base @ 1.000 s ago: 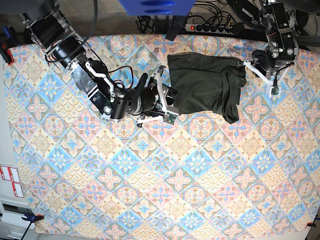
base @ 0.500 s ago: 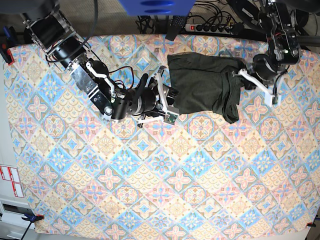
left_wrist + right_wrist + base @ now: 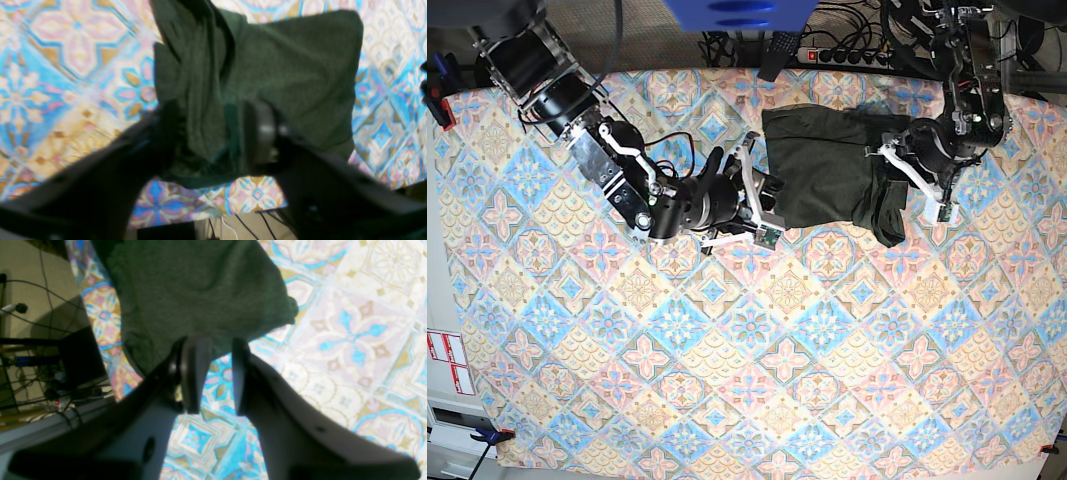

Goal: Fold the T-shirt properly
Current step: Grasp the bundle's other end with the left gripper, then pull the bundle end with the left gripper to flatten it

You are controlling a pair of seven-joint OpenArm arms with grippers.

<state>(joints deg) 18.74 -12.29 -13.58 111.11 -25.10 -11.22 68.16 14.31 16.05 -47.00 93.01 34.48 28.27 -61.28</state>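
- Where the patterned cloth covers your tabletop (image 3: pixel 757 380), blue, pink and gold diamond tiles run nearly edge to edge, and both arms work along its far side.
- Your T-shirt (image 3: pixel 832 175) lies there as a dark olive, roughly rectangular folded bundle, with a bunched, rumpled end hanging lower on the base view's right.
- Your right arm reaches in from the base view's upper left and lies low across the tabletop, its wrist pointing at the plain end of the T-shirt.
- Your left arm comes down from the upper right corner of the base view onto the bunched end.
- On your left gripper (image 3: pixel 213 133) the jaws stand wide, one on each side of a thick gathered fold of the T-shirt; the wrist view is blurred, so you cannot tell whether the pads press the fabric.
- On your right gripper (image 3: pixel 213 373) the jaws stand narrow with a clear gap and nothing between them, their tips just at the T-shirt's edge (image 3: pixel 200 296) over bare patterned cloth.
- Cables and a power strip (image 3: pixel 847 55) lie beyond the tabletop's far edge.
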